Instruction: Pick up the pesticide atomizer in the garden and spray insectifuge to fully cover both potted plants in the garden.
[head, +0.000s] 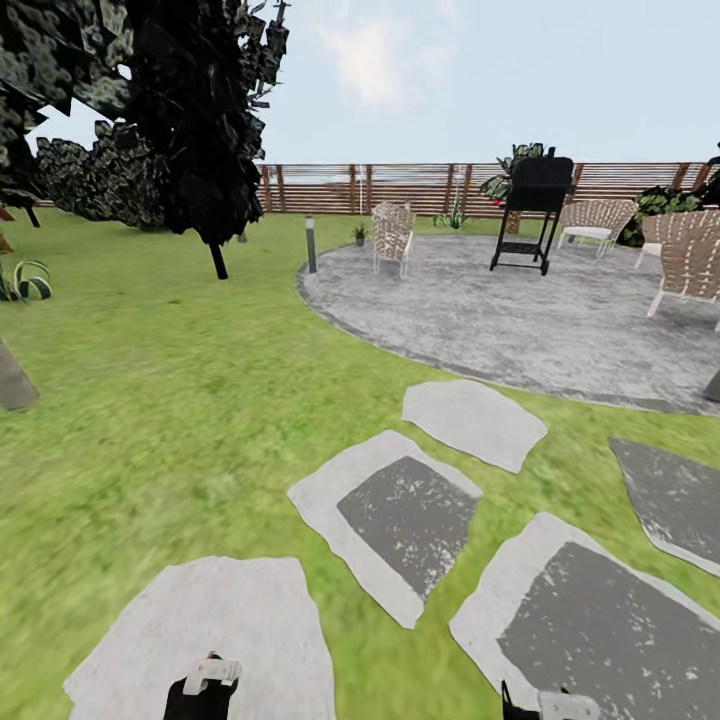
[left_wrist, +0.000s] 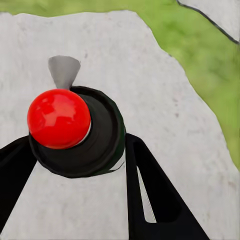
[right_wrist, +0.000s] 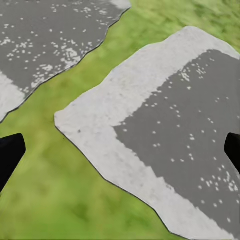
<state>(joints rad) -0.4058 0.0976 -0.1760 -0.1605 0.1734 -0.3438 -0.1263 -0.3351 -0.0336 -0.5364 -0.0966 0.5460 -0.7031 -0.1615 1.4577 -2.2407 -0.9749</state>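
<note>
Left gripper (left_wrist: 75, 165) was clamped on the pesticide atomizer (left_wrist: 80, 132): in the left wrist view we saw its two black fingers (left_wrist: 155, 195) pressed against either side of the bottle's dark round body, with the red dot (left_wrist: 58, 118) on top facing the camera and a small grey nozzle tip poking out beyond it. We noted the bottle hung over a pale grey stepping stone (left_wrist: 150, 100), with a strip of lawn (left_wrist: 210, 65) beyond the stone's edge.

In the head view we logged the left gripper (head: 208, 680) low at the bottom edge, over the nearest stepping stone (head: 230, 620); its white top piece was visible, the atomizer itself too hidden there to make out. The right gripper (head: 552, 703) sat at the bottom edge as well, barely in view. In the right wrist view its two dark fingertips (right_wrist: 9, 155) stood at opposite edges, well apart, with nothing between them; beneath lay another stepping stone (right_wrist: 165, 130), pale at the rim and dark speckled grey in the middle, surrounded by grass.

Surroundings, head view: we recorded green lawn (head: 150, 400) with several flat stones leading to a round grey gravel patio (head: 520, 310). On the patio stood a black grill (head: 532, 212) and wicker chairs (head: 393, 237). A brown slatted fence (head: 400, 187) ran behind, and a large dark tree (head: 190, 110) stood at the left. A small potted plant (head: 360, 234) showed near the fence, too small for detail.
</note>
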